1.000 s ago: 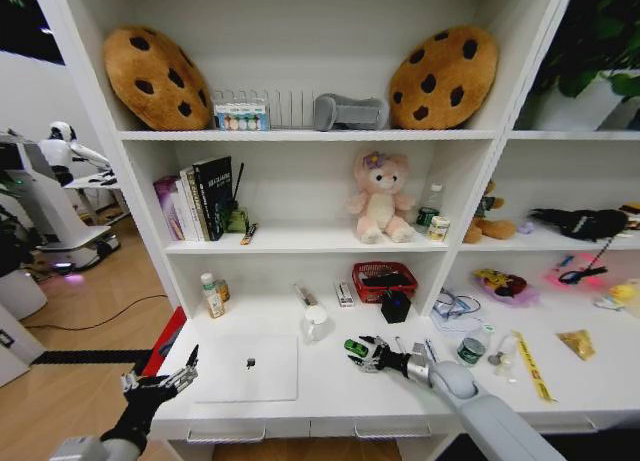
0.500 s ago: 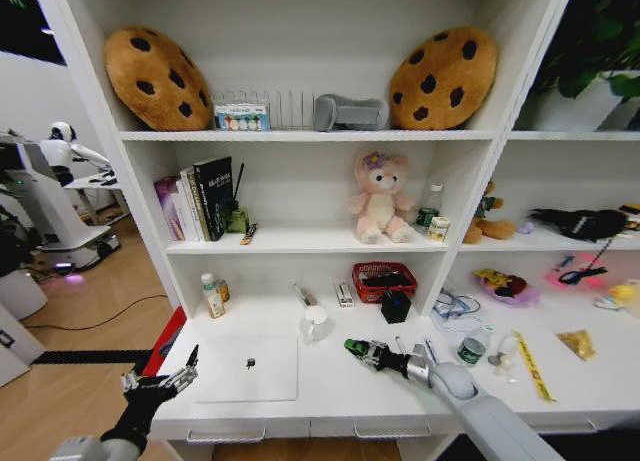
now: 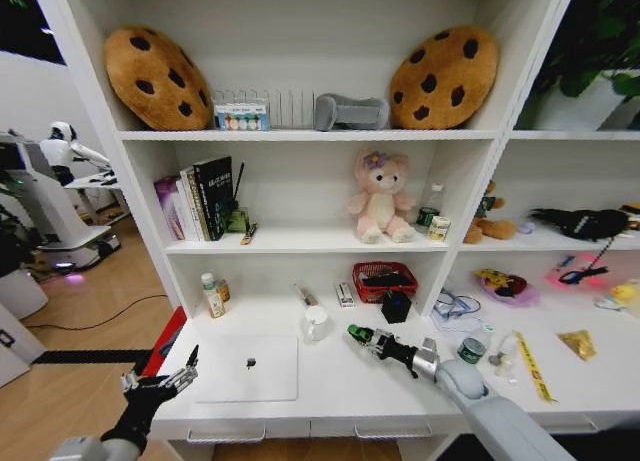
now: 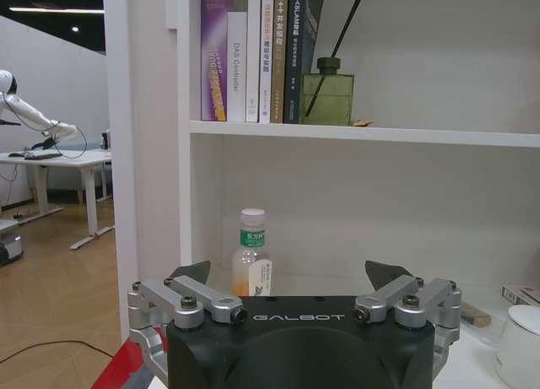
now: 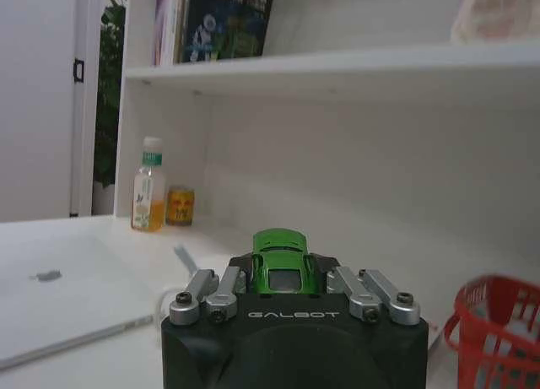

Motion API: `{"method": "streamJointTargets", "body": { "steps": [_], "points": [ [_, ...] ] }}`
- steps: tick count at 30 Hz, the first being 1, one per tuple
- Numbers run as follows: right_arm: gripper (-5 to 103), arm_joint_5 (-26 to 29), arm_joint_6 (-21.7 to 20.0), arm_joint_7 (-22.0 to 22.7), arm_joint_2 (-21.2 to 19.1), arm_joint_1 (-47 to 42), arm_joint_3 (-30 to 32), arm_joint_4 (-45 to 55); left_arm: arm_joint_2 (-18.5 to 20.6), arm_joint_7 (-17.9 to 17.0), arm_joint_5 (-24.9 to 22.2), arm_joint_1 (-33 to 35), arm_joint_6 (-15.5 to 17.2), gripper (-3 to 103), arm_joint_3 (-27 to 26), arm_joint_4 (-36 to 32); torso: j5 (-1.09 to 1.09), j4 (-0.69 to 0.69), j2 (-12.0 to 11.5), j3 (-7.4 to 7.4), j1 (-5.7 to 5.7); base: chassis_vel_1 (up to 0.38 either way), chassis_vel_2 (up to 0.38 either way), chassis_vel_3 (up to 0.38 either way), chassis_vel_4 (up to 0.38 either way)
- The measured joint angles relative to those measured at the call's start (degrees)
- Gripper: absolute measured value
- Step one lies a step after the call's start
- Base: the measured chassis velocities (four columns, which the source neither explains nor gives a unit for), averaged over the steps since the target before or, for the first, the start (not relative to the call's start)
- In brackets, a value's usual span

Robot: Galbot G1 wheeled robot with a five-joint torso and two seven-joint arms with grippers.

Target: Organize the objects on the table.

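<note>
1. The green toy car (image 5: 279,262) is sitting clamped between the right gripper's (image 3: 372,341) fingers, nose pointing outward.
2. The closed silver-white laptop (image 3: 248,367) is lying flat on the table (image 3: 340,396), well left of that gripper.

You've got two cookie cushions (image 3: 157,76) on the top shelf, a pink plush bear (image 3: 381,198) and books (image 3: 195,198) on the middle shelf. Lower down you see a red basket (image 3: 384,279), a white mug (image 3: 316,322) and a small juice bottle (image 3: 211,295) against the left wall.
</note>
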Motion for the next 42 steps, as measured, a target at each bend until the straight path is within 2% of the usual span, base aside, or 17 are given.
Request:
{"method": "streamJointTargets", "body": {
  "steps": [2, 6, 7, 9, 10, 12, 13, 17, 18, 22, 26, 27, 29, 30, 32, 40, 42],
  "points": [
    [36, 2.23, -0.78, 2.36, -1.44, -2.93, 3.80, 7.42, 0.00, 0.00, 0.00, 0.00, 0.00, 100, 0.00, 0.00, 0.00, 0.01, 0.00, 0.00, 0.00, 0.000, 0.000, 0.000, 0.000],
    [36, 7.88, -2.01, 5.07, -4.02, -5.03, 6.65, 15.00, 0.00, 0.00, 0.00, 0.00, 0.00, 100, 0.00, 0.00, 0.01, 0.00, 0.00, 0.00, 0.00, 0.000, 0.000, 0.000, 0.000],
    [36, 7.88, -2.01, 5.07, -4.02, -5.03, 6.65, 15.00, 0.00, 0.00, 0.00, 0.00, 0.00, 100, 0.00, 0.00, 0.01, 0.00, 0.00, 0.00, 0.00, 0.000, 0.000, 0.000, 0.000],
    [36, 11.66, -3.25, 6.63, -6.06, -3.82, 7.84, 18.91, 0.00, 0.00, 0.00, 0.00, 0.00, 100, 0.00, 0.00, 0.01, 0.00, 0.00, 0.00, -0.01, 0.000, 0.000, 0.000, 0.000],
    [36, 11.66, -3.25, 6.63, -6.06, -3.82, 7.84, 18.91, 0.00, 0.00, 0.00, 0.00, 0.00, 100, 0.00, 0.00, 0.01, 0.00, 0.00, 0.00, -0.01, 0.000, 0.000, 0.000, 0.000],
    [36, 14.57, -4.80, 8.65, -8.66, 0.23, 8.25, 21.04, 0.01, 0.00, 0.00, 0.00, 0.00, 100, 0.00, 0.00, 0.02, 0.03, 0.00, 0.00, 0.00, 0.000, 0.000, 0.000, 0.000],
    [36, 14.57, -4.80, 8.65, -8.66, 0.23, 8.25, 21.04, 0.01, 0.00, 0.00, 0.00, 0.00, 100, 0.00, 0.00, 0.02, 0.03, 0.00, 0.00, 0.00, 0.000, 0.000, 0.000, 0.000],
    [36, 19.29, -9.60, 12.33, -13.38, 9.81, 6.95, 18.91, 0.00, -0.01, 0.00, 0.00, 0.00, 100, 0.00, 0.00, 0.00, 0.01, 0.00, 0.00, 0.00, 0.000, 0.000, 0.000, 0.000],
    [36, 19.29, -9.60, 12.33, -13.38, 9.81, 6.95, 18.91, 0.00, -0.01, 0.00, 0.00, 0.00, 100, 0.00, 0.00, 0.00, 0.01, 0.00, 0.00, 0.00, 0.000, 0.000, 0.000, 0.000],
    [36, 21.19, -11.29, 13.57, -14.47, 18.92, 2.44, 12.85, 0.01, 0.00, 0.00, 0.00, 0.00, 100, 0.00, 0.00, 0.03, 0.00, 0.00, 0.00, 0.00, 0.000, 0.000, 0.000, 0.000],
    [36, 21.23, -11.38, 13.67, -14.48, 23.66, -0.41, 10.46, 0.01, 0.01, 0.00, 0.00, 0.00, 100, 0.00, 0.00, 0.03, -0.01, 0.00, 0.00, 0.01, 0.000, 0.000, 0.000, 0.000],
    [36, 21.28, -11.33, 13.48, -14.39, 28.70, -4.08, 8.00, 0.00, -0.01, 0.00, 0.00, 0.00, 100, 0.00, 0.01, 0.00, 0.04, 0.00, 0.00, 0.02, 0.000, 0.000, 0.000, 0.000],
    [36, 22.02, -11.29, 13.32, -13.14, 33.99, -9.32, 5.32, 0.00, 0.00, 0.00, 0.00, 0.00, 100, 0.00, 0.00, 0.01, 0.01, 0.00, 0.00, 0.01, 0.000, 0.000, 0.000, 0.000],
    [36, 22.02, -11.29, 13.32, -13.14, 33.99, -9.32, 5.32, 0.00, 0.00, 0.00, 0.00, 0.00, 100, 0.00, 0.00, 0.01, 0.01, 0.00, 0.00, 0.01, 0.000, 0.000, 0.000, 0.000],
    [36, 22.32, -11.41, 13.26, -11.00, 36.83, -13.21, 3.66, 0.00, 0.00, 0.00, 0.00, 0.00, 100, 0.00, 0.00, 0.00, 0.01, 0.00, 0.00, 0.01, 0.000, 0.000, 0.000, 0.000],
    [36, 21.55, -12.24, 12.26, -4.76, 42.02, -20.64, -1.90, 0.00, 0.00, 0.00, 0.00, 0.00, 100, 0.00, 0.00, 0.01, 0.01, -0.01, 0.01, 0.01, 0.000, 0.000, 0.000, 0.000],
    [36, 21.08, -12.49, 11.89, -2.19, 46.15, -24.49, -5.40, 0.01, 0.00, 0.00, 0.00, 0.00, 100, 0.00, 0.00, 0.00, 0.02, 0.00, 0.01, 0.01, 0.000, 0.000, 0.000, 0.000]
  ]
}}
